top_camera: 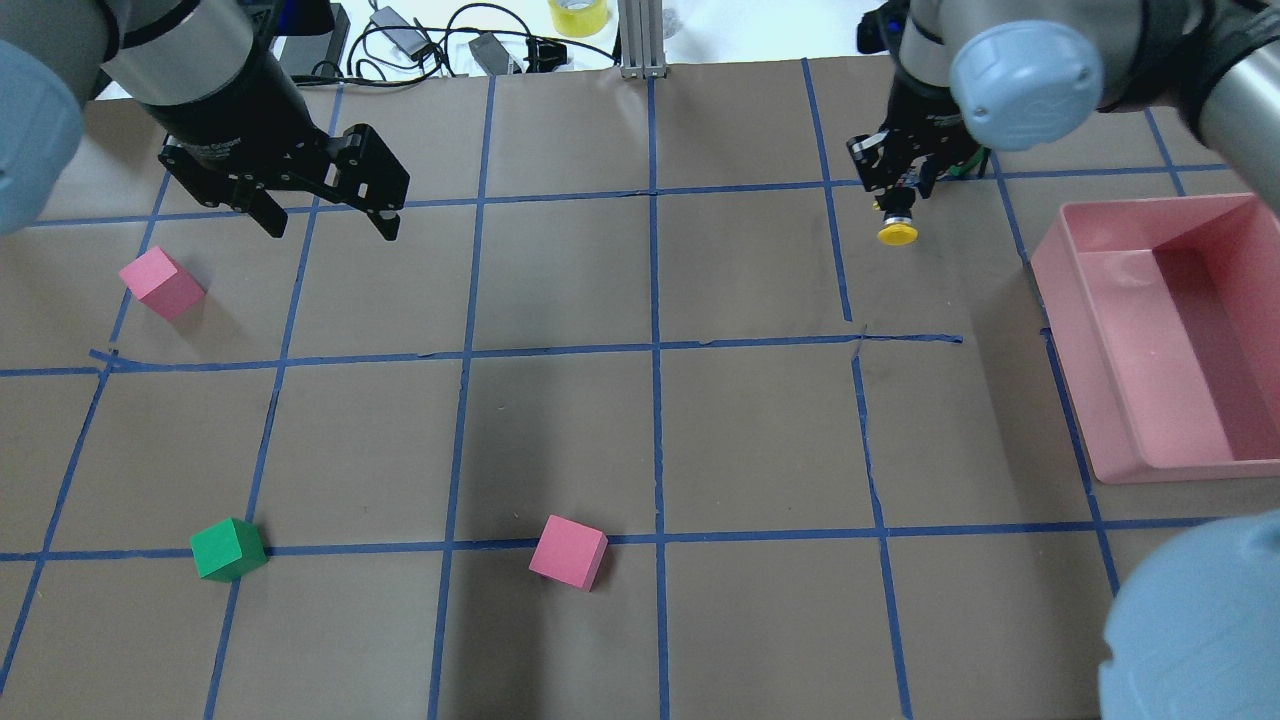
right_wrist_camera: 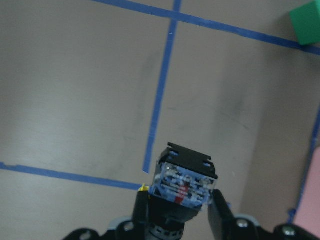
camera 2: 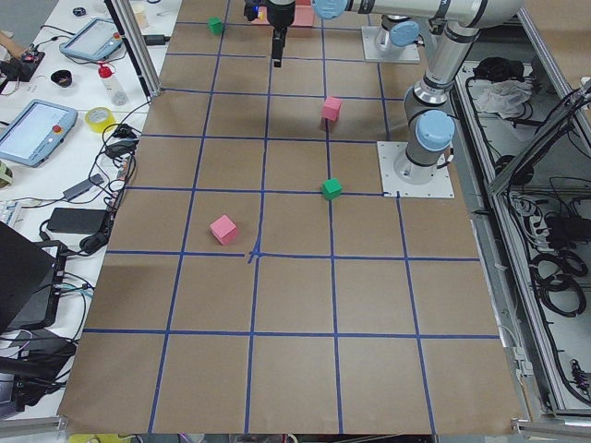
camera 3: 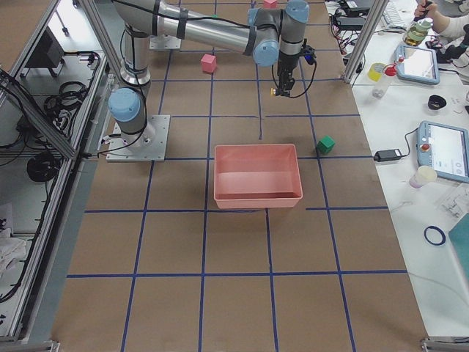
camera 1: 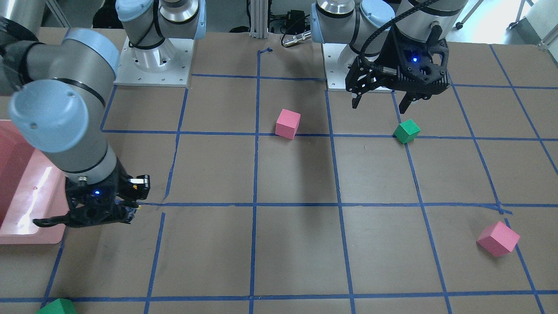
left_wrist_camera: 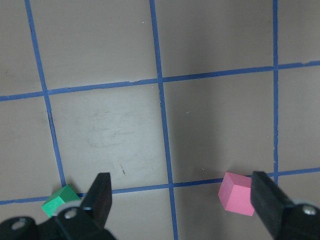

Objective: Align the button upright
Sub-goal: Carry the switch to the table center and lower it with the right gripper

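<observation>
My right gripper [top_camera: 899, 195] is shut on the button [top_camera: 897, 232] and holds it above the table at the far right. The yellow cap shows just below the fingers in the overhead view. In the right wrist view the grey and black blocky base [right_wrist_camera: 187, 176] sticks out between the fingers [right_wrist_camera: 220, 220]. In the front view the right gripper [camera 1: 133, 194] hangs beside the pink bin. My left gripper [top_camera: 325, 215] is open and empty, high above the far left of the table. It also shows in the front view [camera 1: 379, 102] and the left wrist view [left_wrist_camera: 182, 200].
A pink bin [top_camera: 1150, 470] stands at the right edge, close to the right arm. Two pink cubes [top_camera: 162, 283] [top_camera: 568, 552] and a green cube [top_camera: 228, 549] lie on the left and middle. Another green cube [right_wrist_camera: 306, 22] lies beyond the right gripper.
</observation>
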